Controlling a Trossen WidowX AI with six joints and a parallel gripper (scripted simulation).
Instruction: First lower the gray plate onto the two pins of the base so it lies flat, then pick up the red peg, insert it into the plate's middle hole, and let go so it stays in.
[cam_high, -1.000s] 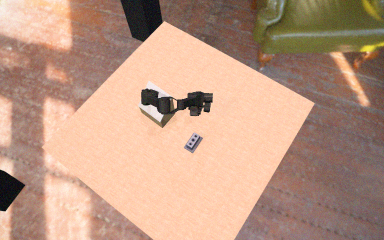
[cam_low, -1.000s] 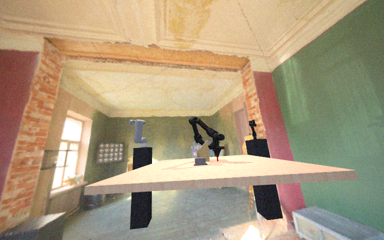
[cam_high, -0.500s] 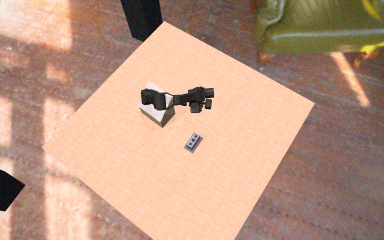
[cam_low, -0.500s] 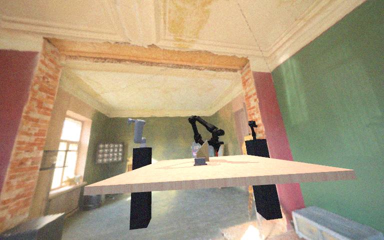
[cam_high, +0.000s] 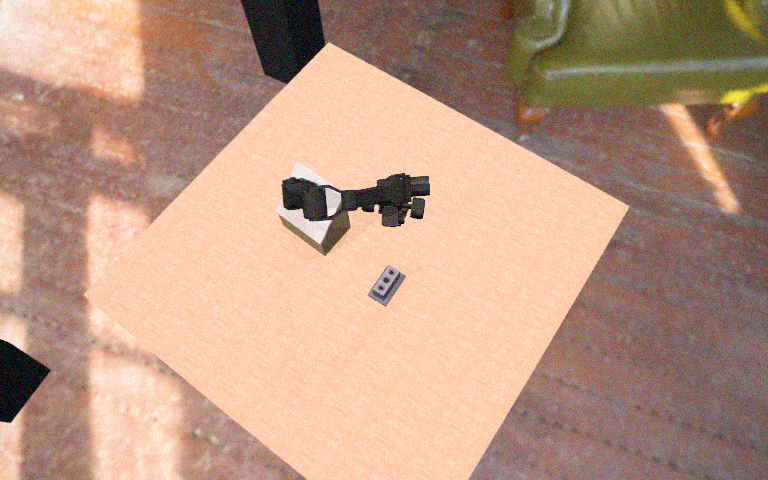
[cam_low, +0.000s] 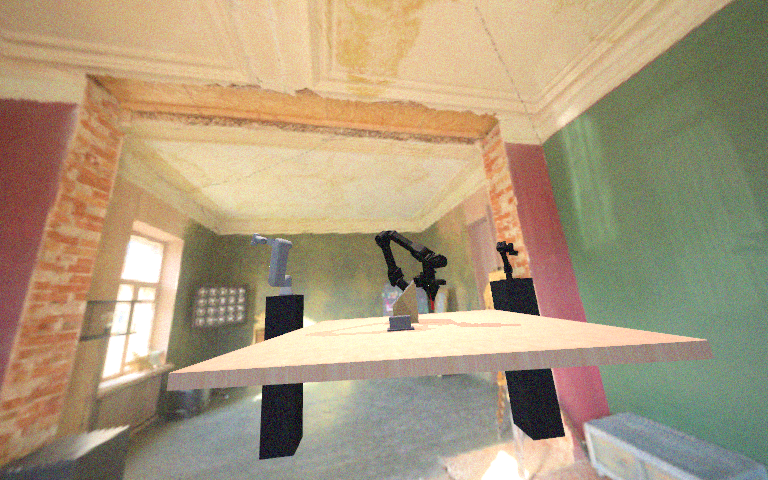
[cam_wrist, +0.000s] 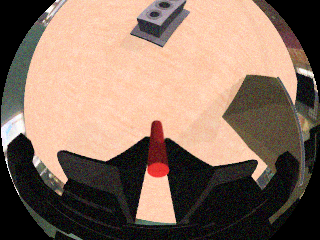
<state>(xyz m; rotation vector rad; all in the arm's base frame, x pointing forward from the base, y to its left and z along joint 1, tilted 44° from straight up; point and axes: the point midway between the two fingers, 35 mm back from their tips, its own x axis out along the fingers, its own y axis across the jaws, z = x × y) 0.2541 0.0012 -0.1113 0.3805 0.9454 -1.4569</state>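
Red peg (cam_wrist: 158, 154) upright in the closed hand (cam_wrist: 158, 172).

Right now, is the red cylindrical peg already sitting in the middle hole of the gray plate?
No, the red cylindrical peg is gripped in the claw, apart from the gray plate, whose three holes show dark and unfilled.

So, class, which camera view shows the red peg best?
The wrist view: the red peg sits large and centred, clamped in the gripper. The exterior view shows only a small red sliver under the distant arm. In the top view the arm hides it altogether.
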